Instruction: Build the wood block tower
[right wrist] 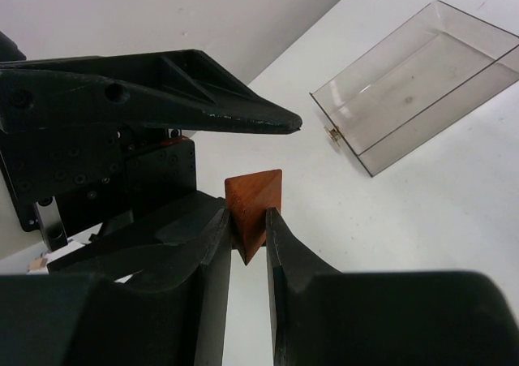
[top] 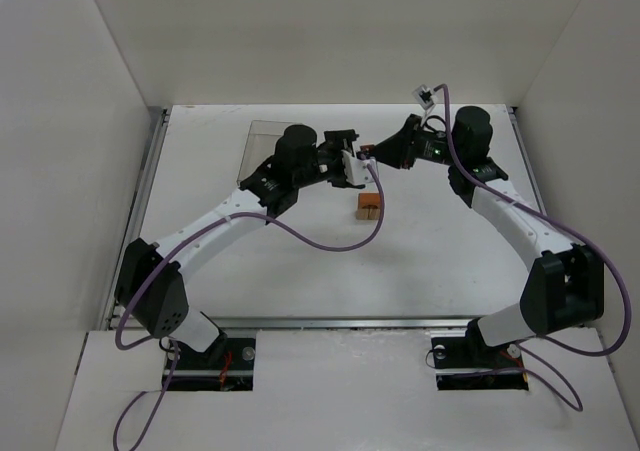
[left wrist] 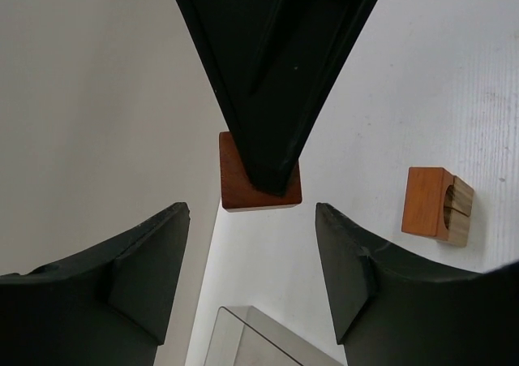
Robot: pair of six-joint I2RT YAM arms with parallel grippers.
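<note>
My right gripper (right wrist: 249, 216) is shut on a reddish-orange wedge block (right wrist: 256, 191), held above the table by its two side faces. In the left wrist view that same wedge (left wrist: 235, 179) hangs from the right gripper's dark fingers, just beyond my left gripper (left wrist: 251, 220). The left jaws stand apart with nothing between them. The wood block tower (top: 369, 205) is a small stack of a reddish block and two tan blocks (left wrist: 459, 212) on the white table, in front of where the two grippers meet. In the top view the two grippers meet nose to nose, the left gripper (top: 352, 166) facing the right gripper (top: 372, 154).
A clear plastic box (right wrist: 413, 90) lies on the table at the back left, partly under the left arm (top: 265, 141). White walls enclose the table on three sides. A purple cable (top: 330, 243) loops from the left wrist over the table near the stack.
</note>
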